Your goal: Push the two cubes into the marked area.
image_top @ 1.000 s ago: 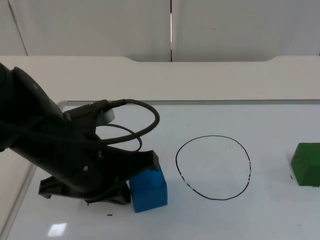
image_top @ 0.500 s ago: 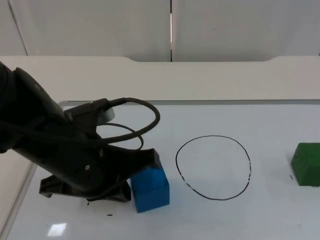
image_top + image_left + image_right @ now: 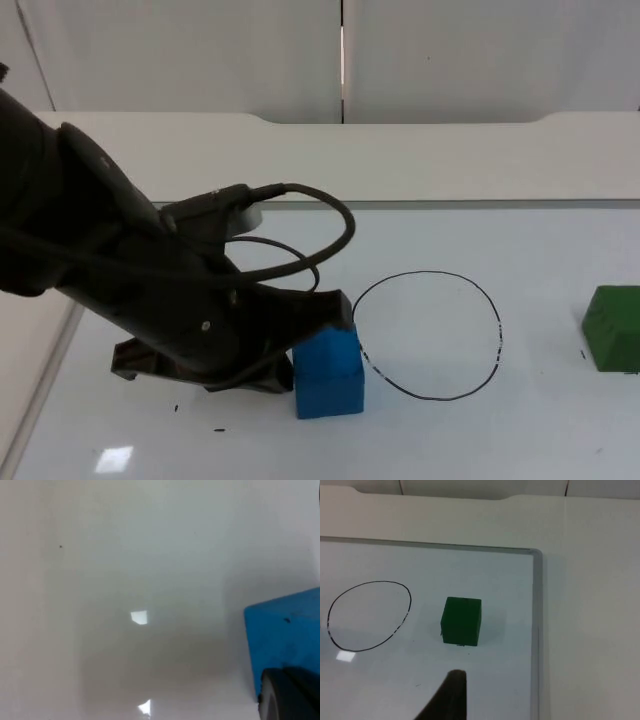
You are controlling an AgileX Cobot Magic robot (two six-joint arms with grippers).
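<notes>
Left gripper (image 3: 315,325) pushed blue cube (image 3: 329,372) closer to circle (image 3: 427,335).

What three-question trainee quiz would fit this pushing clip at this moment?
1. True or false: the blue cube lies fully inside the drawn circle.
2. Which cube is the left end effector pressing against? A) blue cube B) green cube C) neither
3. Fill in: the green cube sits on the circle's ____ side in the top view, apart from its line.

Key
1. False: it sits just outside the line, at the circle's lower left edge.
2. A: the left wrist view shows the blue cube against a fingertip.
3. Right. The right end effector hangs near the green cube, apart from it.
</notes>
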